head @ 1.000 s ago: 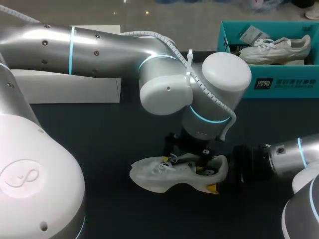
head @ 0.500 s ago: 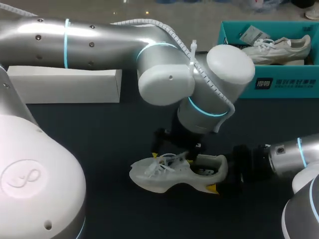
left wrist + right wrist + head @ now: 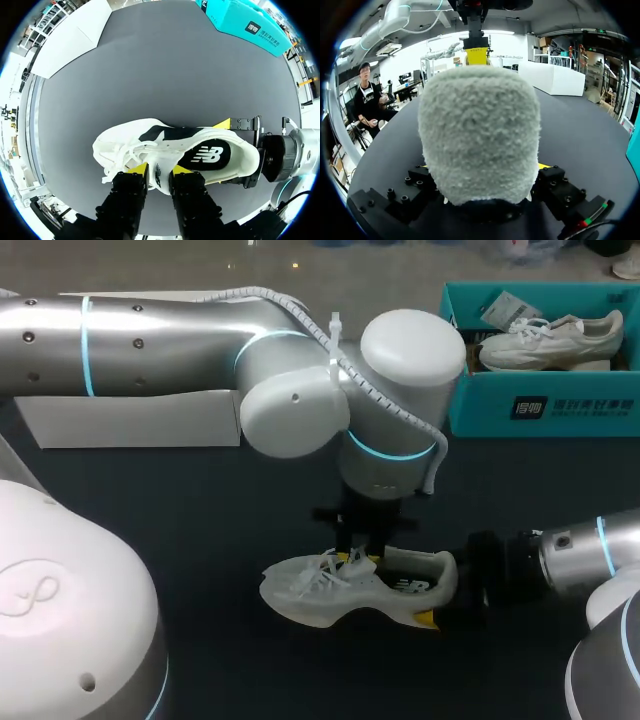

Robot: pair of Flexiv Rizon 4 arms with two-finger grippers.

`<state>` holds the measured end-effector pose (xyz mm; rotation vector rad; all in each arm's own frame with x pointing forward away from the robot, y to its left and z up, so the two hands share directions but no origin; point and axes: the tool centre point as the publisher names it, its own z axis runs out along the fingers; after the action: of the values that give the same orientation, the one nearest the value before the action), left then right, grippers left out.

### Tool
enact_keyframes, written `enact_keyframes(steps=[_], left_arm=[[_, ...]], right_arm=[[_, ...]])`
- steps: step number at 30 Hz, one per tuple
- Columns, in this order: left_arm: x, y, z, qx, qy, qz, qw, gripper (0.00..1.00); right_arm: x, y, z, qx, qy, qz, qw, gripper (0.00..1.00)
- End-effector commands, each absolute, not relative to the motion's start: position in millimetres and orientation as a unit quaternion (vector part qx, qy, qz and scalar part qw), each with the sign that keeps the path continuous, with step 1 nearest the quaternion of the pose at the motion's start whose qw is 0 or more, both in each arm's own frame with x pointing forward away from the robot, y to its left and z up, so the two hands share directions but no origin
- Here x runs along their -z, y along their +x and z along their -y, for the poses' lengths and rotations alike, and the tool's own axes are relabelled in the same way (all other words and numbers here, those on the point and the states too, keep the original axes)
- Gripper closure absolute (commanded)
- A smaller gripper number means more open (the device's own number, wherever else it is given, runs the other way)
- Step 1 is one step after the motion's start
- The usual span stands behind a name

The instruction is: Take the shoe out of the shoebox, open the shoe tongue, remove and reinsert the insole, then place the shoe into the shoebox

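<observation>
Head view, 1 o'clock: teal shoebox (image 3: 545, 412) standing open, one pale sneaker (image 3: 550, 338) lying on its side inside. At 10 o'clock, a flat white box (image 3: 130, 420), partly hidden under the left arm (image 3: 200, 340); contents not visible. Near 6 o'clock on the dark table (image 3: 200, 530), outside the shoebox: white running shoe (image 3: 330, 592), toe toward 9 o'clock, heel (image 3: 480, 135) toward 3. Left gripper (image 3: 160, 172) clenched on the shoe tongue (image 3: 159, 176), yellow tips tight on both sides of it, just behind the laces (image 3: 122, 155). Right gripper (image 3: 482, 167) grasping the heel from 3 o'clock, fuzzy fabric filling the gap between its fingers. Dark insole (image 3: 207, 156) exposed in the opening. Against a second ago: left wrist shifted toward 9 o'clock, fingers gone from the heel opening to the tongue; running shoe and right gripper unmoved.
</observation>
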<state>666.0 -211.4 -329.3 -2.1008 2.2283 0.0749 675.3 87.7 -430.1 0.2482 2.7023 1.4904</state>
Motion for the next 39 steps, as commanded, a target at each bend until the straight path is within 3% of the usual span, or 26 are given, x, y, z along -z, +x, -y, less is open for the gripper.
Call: enact_keyframes(steps=[1,23,39], left_arm=[[321.0,663.3,194.9,0.024,-0.689,-0.724,-0.002,1.0],[324.5,665.9,107.2,0.072,-0.768,-0.635,-0.032,1.0],[381.9,654.1,95.2,-0.022,-0.795,-0.605,-0.04,1.0]], right_arm=[[430.2,674.3,-88.7,-0.479,0.081,-0.874,0.024,1.0],[430.2,674.3,-88.7,-0.479,0.081,-0.874,0.024,1.0],[430.2,674.3,-88.7,-0.479,0.081,-0.874,0.024,1.0]])
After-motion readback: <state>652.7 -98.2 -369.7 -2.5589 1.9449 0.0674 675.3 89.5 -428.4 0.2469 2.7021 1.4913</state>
